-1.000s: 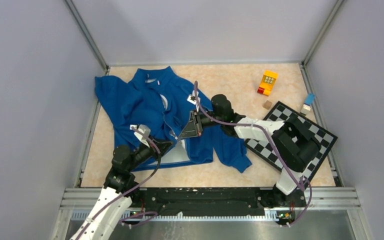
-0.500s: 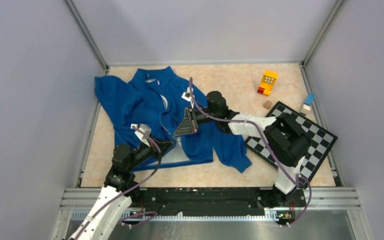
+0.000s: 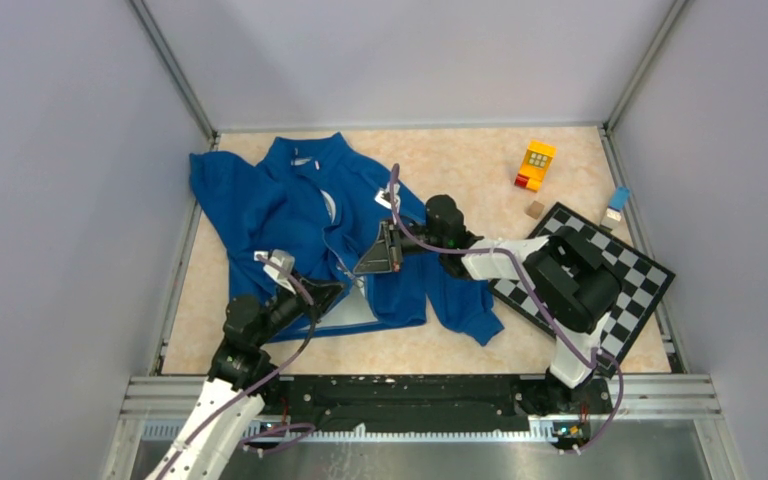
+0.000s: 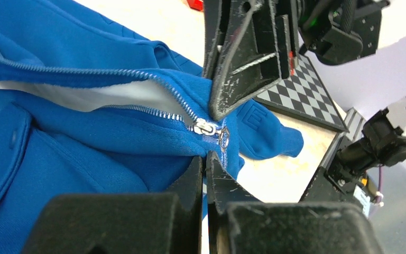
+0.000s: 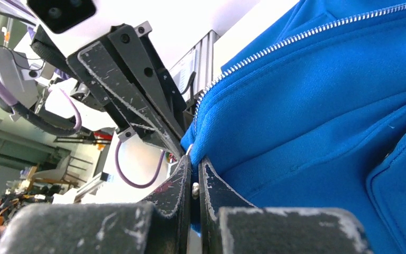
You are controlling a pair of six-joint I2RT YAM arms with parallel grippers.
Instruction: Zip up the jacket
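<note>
The jacket lies toward the far left corner of the table. The left gripper clamps its fabric below the zipper slider; the right gripper clamps the slider

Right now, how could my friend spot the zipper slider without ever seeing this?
Find the big blue jacket spread on the table. Follow its silver teeth down toward the hem. The slider is the small shiny metal lump where the two rows of teeth meet.
</note>
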